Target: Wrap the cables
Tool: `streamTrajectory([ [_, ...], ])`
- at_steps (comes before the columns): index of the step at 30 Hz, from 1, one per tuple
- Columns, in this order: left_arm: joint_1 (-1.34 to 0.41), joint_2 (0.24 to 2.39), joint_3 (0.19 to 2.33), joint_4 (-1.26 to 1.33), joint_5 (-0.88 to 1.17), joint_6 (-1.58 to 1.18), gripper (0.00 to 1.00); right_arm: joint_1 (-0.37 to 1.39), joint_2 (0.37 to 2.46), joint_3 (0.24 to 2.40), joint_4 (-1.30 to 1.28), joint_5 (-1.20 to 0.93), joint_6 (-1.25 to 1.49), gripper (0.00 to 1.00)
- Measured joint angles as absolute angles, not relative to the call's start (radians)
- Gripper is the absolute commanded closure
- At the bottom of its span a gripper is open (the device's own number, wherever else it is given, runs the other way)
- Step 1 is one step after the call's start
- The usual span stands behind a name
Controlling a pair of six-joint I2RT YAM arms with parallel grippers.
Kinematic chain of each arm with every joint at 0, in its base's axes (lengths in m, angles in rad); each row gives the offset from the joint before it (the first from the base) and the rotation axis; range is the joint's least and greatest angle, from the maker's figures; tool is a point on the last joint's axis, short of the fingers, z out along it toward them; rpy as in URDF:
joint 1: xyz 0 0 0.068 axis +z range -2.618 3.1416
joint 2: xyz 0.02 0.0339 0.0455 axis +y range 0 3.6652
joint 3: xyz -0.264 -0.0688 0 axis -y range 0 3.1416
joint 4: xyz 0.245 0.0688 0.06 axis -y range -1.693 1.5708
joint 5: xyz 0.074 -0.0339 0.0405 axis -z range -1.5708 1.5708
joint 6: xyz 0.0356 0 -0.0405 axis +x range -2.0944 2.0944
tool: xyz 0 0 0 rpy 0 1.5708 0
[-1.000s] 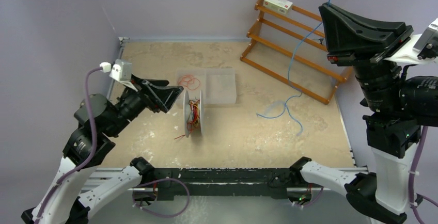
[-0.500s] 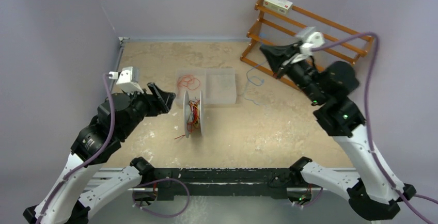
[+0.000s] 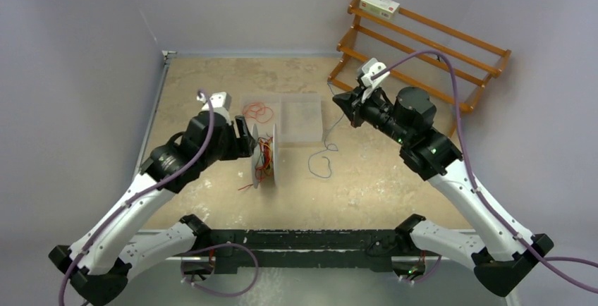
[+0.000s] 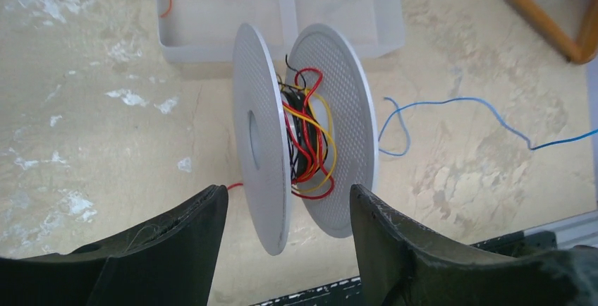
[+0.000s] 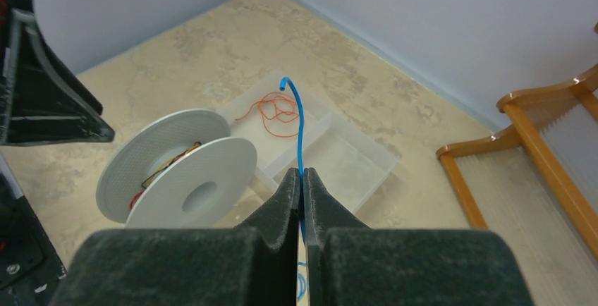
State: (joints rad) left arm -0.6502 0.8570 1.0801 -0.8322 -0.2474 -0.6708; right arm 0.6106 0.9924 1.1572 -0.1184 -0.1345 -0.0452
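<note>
top view: the spool (image 3: 264,154) stands on its rims mid-table, axle running left to right, with red, yellow and black wire bunched loosely on its core. i judge the job partly done. the blue cable (image 3: 321,163) is not on it yet: it drops from my right pincer (image 3: 337,101) towards the near left and ends in a loop on the table (image 3: 395,186), right of the spool. an orange cable (image 3: 258,113) lies curled in the tray (image 3: 303,131) just beyond, also left to wrap. my left pincer (image 3: 247,141) sits at the spool's left flange.

left wrist: that pincer gapes wide with nothing in it. the spool shows between its fingers (image 4: 176,249), but i cannot tell whether they touch it. the blue strand trails off to the right.

right wrist: the jaws are pressed together on the blue cable. its short free end rises past the tips and points far, over the tray.
</note>
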Motion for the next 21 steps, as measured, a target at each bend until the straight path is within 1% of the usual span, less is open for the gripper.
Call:
streamTrajectory([
  [4,-0.65,0.941,1.059,-0.833,-0.21,-0.669,0.41,0.611,0.995,1.133,-0.114,-0.153,-0.044,1.0],
  [9,-0.65,1.006,1.046,-0.833,-0.197,-0.662,0.49,0.611,0.994,1.095,-0.106,-0.176,-0.04,1.0],
  [12,-0.65,1.027,1.038,-0.831,-0.193,-0.662,0.52,0.611,0.99,1.085,-0.108,-0.188,-0.037,1.0],
  [17,-0.65,1.045,1.024,-0.831,-0.196,-0.662,0.64,0.611,0.976,1.082,-0.107,-0.21,-0.035,1.0],
  [21,-0.651,1.071,1.023,-0.83,-0.202,-0.661,0.7,0.611,0.974,1.082,-0.107,-0.225,-0.029,1.0],
])
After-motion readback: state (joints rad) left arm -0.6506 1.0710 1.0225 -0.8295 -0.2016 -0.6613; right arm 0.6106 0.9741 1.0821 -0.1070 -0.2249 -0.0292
